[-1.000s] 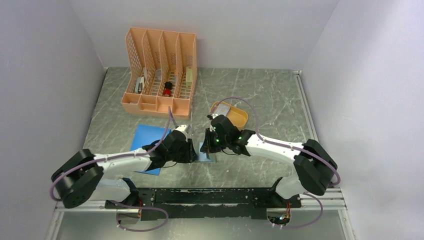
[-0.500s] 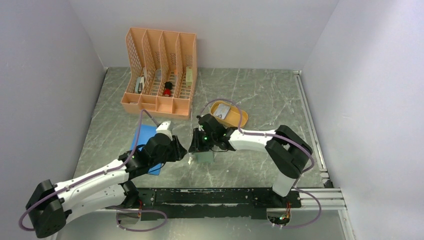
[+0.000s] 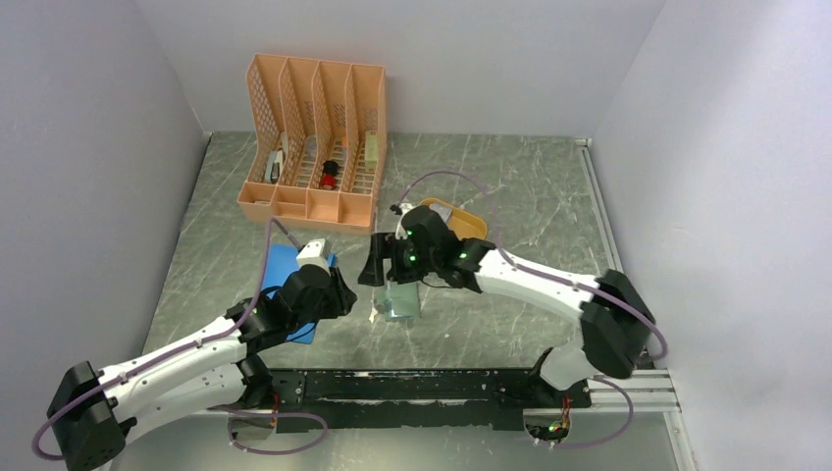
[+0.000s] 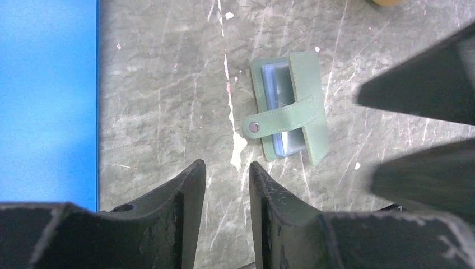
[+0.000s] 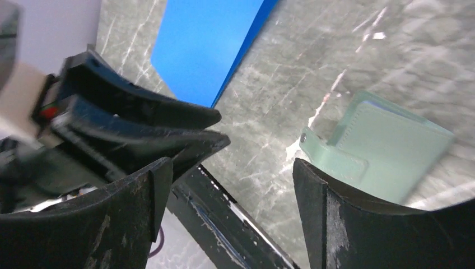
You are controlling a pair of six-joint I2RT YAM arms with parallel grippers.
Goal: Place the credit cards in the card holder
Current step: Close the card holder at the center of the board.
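Card holder (image 4: pixel 311 84) lies flat on the table (image 4: pixel 168 84) between both arms, tab strap (image 4: pixel 280 116) across the clear pockets (image 4: pixel 277 84). Left gripper (image 4: pixel 227 168) is just short of it, jaws a narrow gap apart, empty. Right gripper (image 5: pixel 229 168) is above it, jaws wide, empty. Expect it light, soft, floppy: pin a green flap at its edge, not the strap. You can't pick out the cards here

A green wallet (image 4: pixel 288 106) lies just right of centre on a grey marble table (image 4: pixel 168 84), its snap strap lying unfastened across it. A blue pad (image 4: pixel 47 101) is at nine o'clock. The left gripper (image 4: pixel 227 168) is at six, narrowly parted and empty. The right gripper (image 4: pixel 367 137), blurred and spread, is at three.
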